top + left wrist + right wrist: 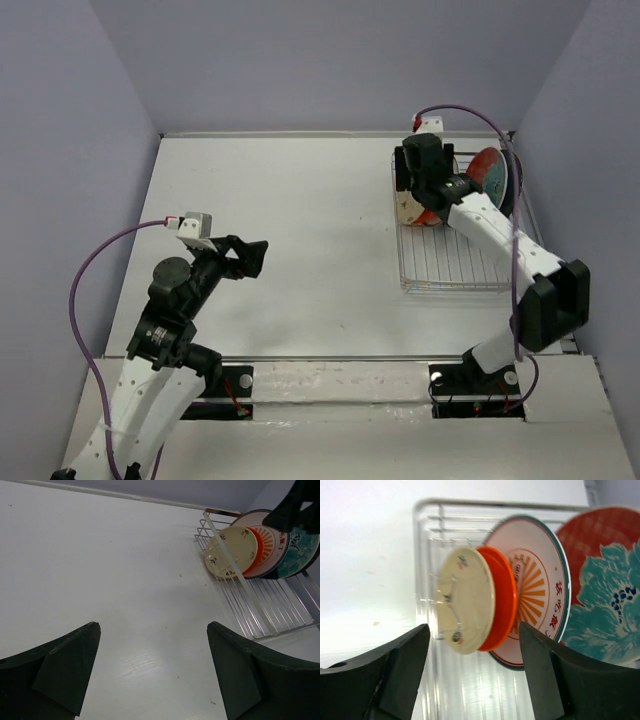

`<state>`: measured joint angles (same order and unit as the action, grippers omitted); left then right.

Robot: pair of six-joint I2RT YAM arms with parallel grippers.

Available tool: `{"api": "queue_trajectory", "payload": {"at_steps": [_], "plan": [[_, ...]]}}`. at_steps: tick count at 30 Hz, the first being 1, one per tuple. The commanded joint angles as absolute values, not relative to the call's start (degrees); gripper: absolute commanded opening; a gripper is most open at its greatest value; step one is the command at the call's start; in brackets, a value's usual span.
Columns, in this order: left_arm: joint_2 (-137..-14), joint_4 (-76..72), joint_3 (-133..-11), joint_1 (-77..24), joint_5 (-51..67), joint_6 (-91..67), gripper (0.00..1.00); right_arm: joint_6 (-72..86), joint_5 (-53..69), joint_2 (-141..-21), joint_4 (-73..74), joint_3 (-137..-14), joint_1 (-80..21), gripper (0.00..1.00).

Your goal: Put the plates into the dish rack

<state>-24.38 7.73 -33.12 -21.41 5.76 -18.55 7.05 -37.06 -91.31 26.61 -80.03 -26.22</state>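
The dish rack (450, 265) stands at the right of the table. Several plates stand on edge at its far end. In the right wrist view, front to back, they are a small cream plate (465, 600), an orange-red plate (504, 595), a white sunburst plate (540, 590) and a red-rimmed teal floral plate (605, 595). My right gripper (474, 626) hovers open just over the cream and orange-red plates, its fingers apart on either side and touching neither. My left gripper (250, 256) is open above the bare table at the left, holding nothing.
The near half of the rack (280, 610) shows only wire tines. Grey walls enclose the table on three sides. The right arm (500, 235) stretches over the rack's right side.
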Motion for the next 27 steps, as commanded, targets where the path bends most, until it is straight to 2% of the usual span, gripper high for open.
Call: {"api": "queue_trajectory", "payload": {"at_steps": [1, 4, 5, 7, 8, 12, 15, 27], "plan": [[-25.3, 7.4, -34.1, -21.7, 5.3, -18.5, 0.99, 11.0, -20.6, -77.4, 22.4, -77.4, -25.9, 0.80], [-25.7, 7.0, -33.8, -21.7, 5.6, -18.5, 0.99, 12.4, -8.0, -69.6, 15.8, -69.7, -25.9, 0.86], [-26.4, 6.9, -33.9, -21.7, 6.1, -18.4, 0.99, 14.0, -1.0, -68.0, 11.8, -67.6, -25.9, 0.93], [-27.4, 6.2, -34.0, -21.7, 6.8, -18.3, 0.99, 16.9, 7.1, -64.0, 7.5, -61.5, -25.9, 1.00], [-27.8, 6.0, -34.4, -21.7, 7.6, -17.6, 0.99, 18.2, 14.2, -63.1, 2.1, -59.3, -25.9, 1.00], [-29.0, 5.5, -35.7, -21.8, 8.2, -15.7, 0.99, 23.3, 28.1, -62.1, -9.5, -52.0, -28.0, 1.00], [-29.4, 3.3, -36.2, -21.9, 7.6, -16.1, 0.99, 24.2, 33.2, -62.9, -16.4, -48.4, -29.9, 1.00], [-33.8, -8.5, -37.4, -21.4, 8.7, -11.8, 0.99, 26.9, 35.2, -65.2, -34.3, -37.2, -32.9, 1.00]]}}
